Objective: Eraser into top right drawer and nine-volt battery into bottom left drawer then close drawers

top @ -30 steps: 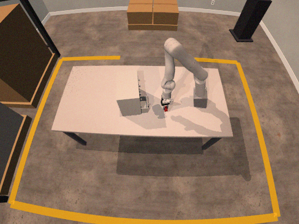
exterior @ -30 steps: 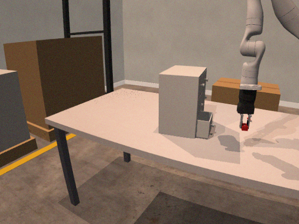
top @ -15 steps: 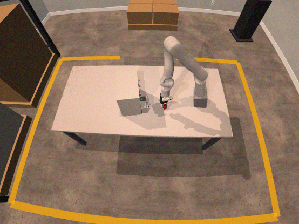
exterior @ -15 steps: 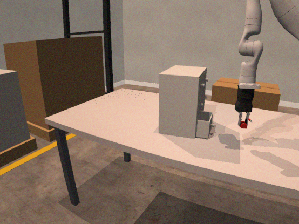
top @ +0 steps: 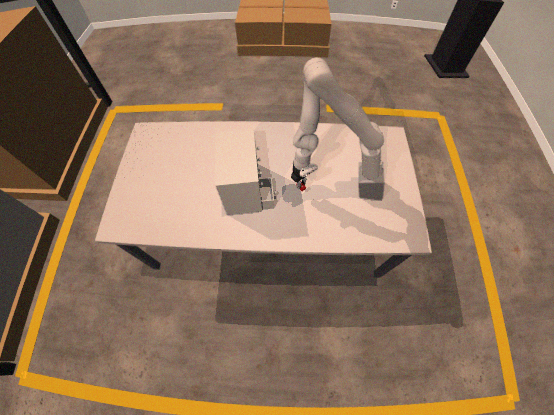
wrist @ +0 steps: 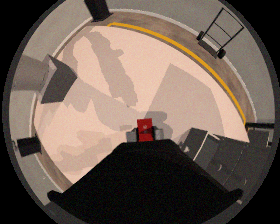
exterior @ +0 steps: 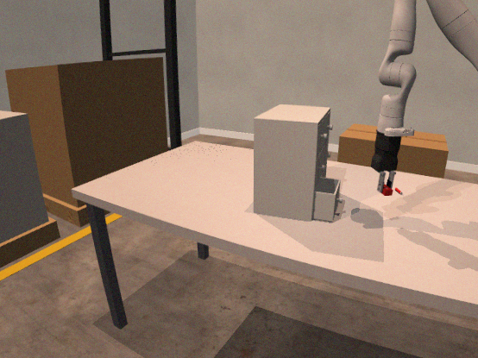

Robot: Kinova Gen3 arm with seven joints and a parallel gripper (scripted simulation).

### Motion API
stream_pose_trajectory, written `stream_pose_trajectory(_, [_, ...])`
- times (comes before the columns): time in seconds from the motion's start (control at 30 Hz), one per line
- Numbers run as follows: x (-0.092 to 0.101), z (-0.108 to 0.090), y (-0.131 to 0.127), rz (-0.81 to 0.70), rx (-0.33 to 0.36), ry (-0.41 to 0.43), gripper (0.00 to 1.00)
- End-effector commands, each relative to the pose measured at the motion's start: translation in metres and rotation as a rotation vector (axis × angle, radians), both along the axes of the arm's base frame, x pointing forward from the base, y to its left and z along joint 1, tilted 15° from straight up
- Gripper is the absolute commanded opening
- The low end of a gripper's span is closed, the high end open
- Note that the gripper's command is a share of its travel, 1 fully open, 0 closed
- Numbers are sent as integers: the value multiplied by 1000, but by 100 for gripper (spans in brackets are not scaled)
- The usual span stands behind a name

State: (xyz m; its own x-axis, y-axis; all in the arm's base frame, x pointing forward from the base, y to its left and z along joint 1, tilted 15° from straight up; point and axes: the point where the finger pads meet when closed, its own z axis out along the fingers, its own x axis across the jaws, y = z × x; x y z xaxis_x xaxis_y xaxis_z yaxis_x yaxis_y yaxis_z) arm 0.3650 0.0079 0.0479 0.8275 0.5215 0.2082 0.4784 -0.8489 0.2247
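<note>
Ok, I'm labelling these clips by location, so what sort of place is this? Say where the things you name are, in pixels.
Probably a warehouse or workshop bay: large brown boxes (top: 282,33) (exterior: 393,147) sit on the floor, yellow floor tape (top: 487,256) (exterior: 56,247) surrounds the table, and a wheeled cart (wrist: 212,49) stands beyond it.

Arm (top: 344,102) (exterior: 403,14) bent high at the elbow, upper right of the exterior frame, its forearm dropping near vertical. Wrist (top: 305,142) (exterior: 392,108) above the gripper (top: 301,186) (exterior: 386,185) (wrist: 145,135), right of centre in the exterior frame, lower centre in the wrist frame. Fingers (exterior: 380,182) point down, partly parted, closed on something red.
</note>
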Motion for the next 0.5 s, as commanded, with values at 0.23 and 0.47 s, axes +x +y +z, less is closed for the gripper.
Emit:
stream_pose_trajectory(0.23, [3, 5, -59, 158, -37, 57, 51])
stream_pose_trajectory(0.47, [9, 9, -95, 310, -76, 68, 51])
